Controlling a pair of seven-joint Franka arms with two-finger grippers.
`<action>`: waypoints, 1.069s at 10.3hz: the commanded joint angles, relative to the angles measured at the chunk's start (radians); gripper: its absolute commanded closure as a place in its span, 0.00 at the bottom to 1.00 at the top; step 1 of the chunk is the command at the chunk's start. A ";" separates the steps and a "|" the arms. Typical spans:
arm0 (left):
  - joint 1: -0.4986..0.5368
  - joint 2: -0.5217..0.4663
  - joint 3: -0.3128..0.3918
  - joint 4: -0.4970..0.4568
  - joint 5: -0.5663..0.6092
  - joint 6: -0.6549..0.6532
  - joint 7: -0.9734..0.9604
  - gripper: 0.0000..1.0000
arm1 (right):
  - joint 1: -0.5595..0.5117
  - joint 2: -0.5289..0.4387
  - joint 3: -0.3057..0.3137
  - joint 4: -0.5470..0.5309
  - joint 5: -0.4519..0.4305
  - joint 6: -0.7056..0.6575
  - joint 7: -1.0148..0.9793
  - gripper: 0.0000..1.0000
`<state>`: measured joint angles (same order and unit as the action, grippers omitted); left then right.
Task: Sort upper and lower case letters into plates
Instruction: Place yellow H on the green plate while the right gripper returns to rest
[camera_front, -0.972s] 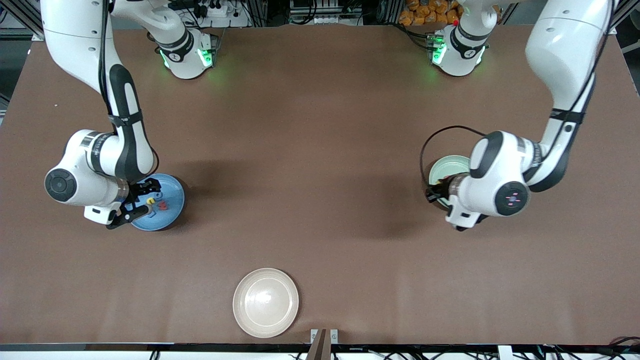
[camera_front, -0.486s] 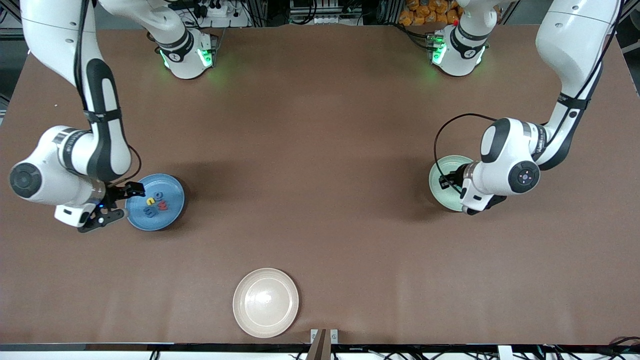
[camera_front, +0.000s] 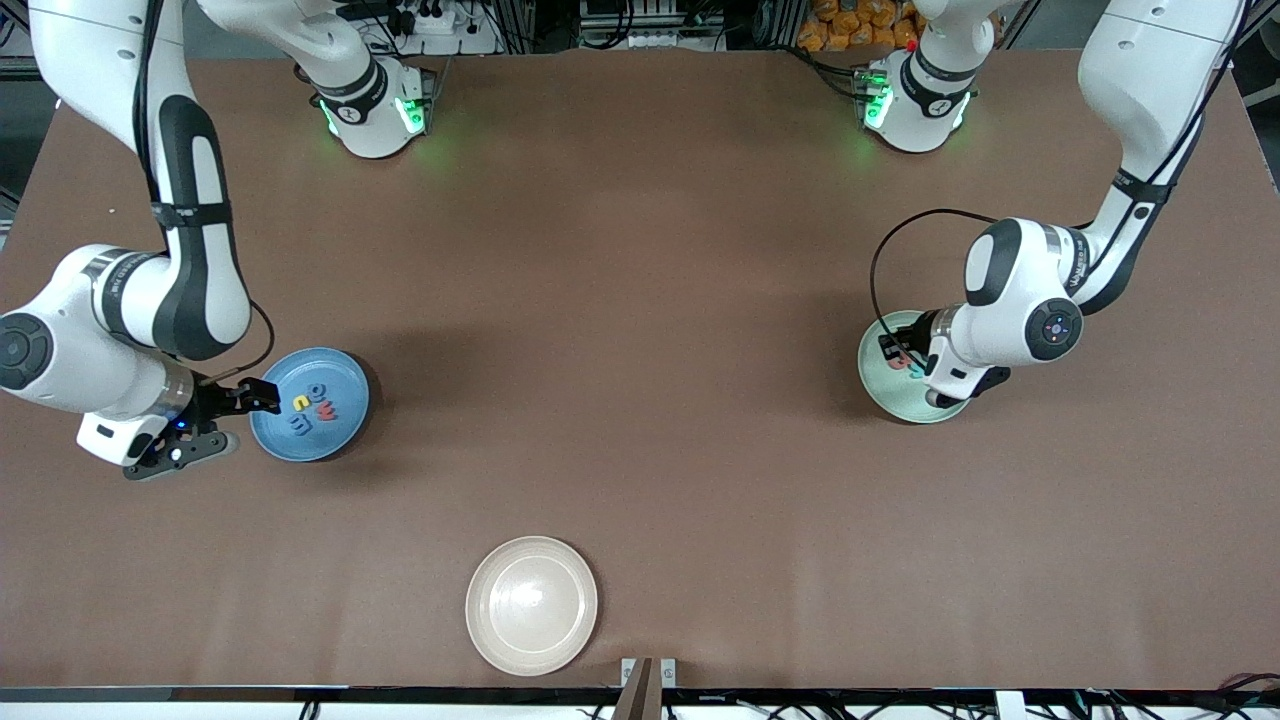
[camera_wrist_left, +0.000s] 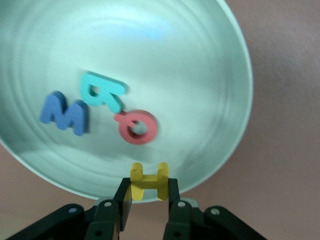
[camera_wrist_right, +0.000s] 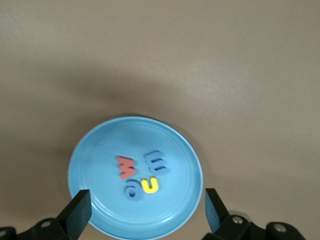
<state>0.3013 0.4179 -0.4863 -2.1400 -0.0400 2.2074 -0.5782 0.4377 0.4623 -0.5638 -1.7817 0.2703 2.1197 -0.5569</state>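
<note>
a cream plate (camera_front: 531, 605) sat nearest the front camera. farther back, toward the right arm's end of the table, the blue plate (camera_front: 345, 428) held four small letters: a red one (camera_wrist_right: 124, 167), two blue ones (camera_wrist_right: 156, 162) and a yellow one (camera_wrist_right: 149, 186). the right gripper (camera_front: 208, 428) hung just beside that plate, its fingers spread wide and empty. toward the left arm's end, the left gripper (camera_wrist_left: 146, 200) was over the mint green plate (camera_wrist_left: 220, 75), pinching a yellow h (camera_wrist_left: 147, 181). a blue m (camera_wrist_left: 64, 112), a teal r (camera_wrist_left: 102, 91) and a red q (camera_wrist_left: 138, 127) lay in that plate.
</note>
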 joint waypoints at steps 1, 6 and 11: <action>0.010 -0.031 -0.018 -0.035 -0.052 0.025 0.009 0.31 | -0.016 -0.103 -0.001 -0.013 -0.017 -0.014 0.022 0.00; 0.004 -0.039 -0.020 0.000 -0.038 0.011 0.031 0.00 | -0.305 -0.284 0.310 -0.010 -0.168 -0.073 0.110 0.00; 0.012 -0.028 -0.028 0.380 0.188 -0.286 0.283 0.00 | -0.428 -0.445 0.421 0.017 -0.226 -0.298 0.145 0.00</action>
<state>0.3034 0.3807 -0.5075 -1.8990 0.0853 2.0393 -0.3655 0.0512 0.0683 -0.1869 -1.7624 0.0760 1.8807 -0.4553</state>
